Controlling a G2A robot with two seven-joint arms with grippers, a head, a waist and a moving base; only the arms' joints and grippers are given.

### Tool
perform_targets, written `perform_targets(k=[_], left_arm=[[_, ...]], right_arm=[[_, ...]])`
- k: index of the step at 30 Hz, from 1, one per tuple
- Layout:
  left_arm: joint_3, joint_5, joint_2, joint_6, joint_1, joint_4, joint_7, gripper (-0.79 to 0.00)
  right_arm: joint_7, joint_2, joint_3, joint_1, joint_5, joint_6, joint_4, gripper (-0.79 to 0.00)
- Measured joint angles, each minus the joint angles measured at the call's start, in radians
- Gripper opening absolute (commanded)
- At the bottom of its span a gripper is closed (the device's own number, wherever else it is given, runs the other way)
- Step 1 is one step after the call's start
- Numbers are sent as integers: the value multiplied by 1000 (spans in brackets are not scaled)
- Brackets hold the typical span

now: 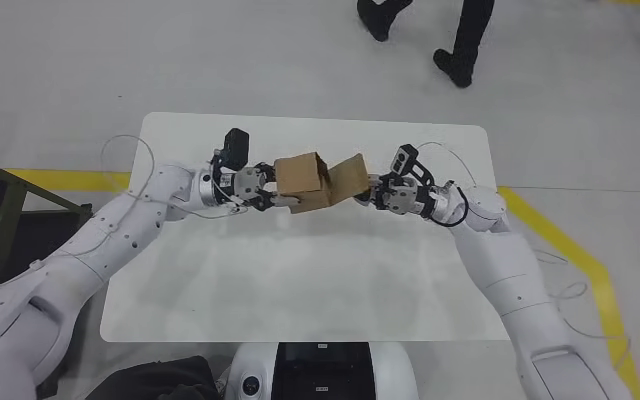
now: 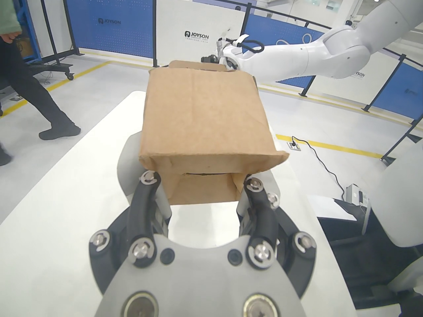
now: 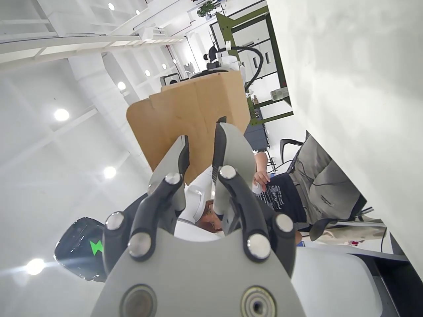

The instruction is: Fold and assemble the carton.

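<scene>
Right now I'm holding the brown cardboard carton (image 1: 303,182) up over the white rectangular table (image 1: 300,290), toward its far edge. My left gripper (image 2: 201,166) is clamping wide across one end, and my right gripper (image 3: 202,143) is partly open at the opened flap (image 1: 348,178) opposite. Yellow floor tape (image 1: 560,230) is running past the table's corner.
</scene>
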Motion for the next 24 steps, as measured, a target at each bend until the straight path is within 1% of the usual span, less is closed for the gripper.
perform_targets(k=[4,13,24], left_arm=[[-8,39,-11,0,0,6,-21,-406],[-41,110,-35,10,19,13,-44,-406],[-84,163,-53,6,42,19,-65,-403]], right_arm=[[-10,2,-10,5,-29,14,-17,-628],[-38,-1,-51,15,-81,36,-68,-594],[-89,12,-40,-5,-151,50,-143,-573]])
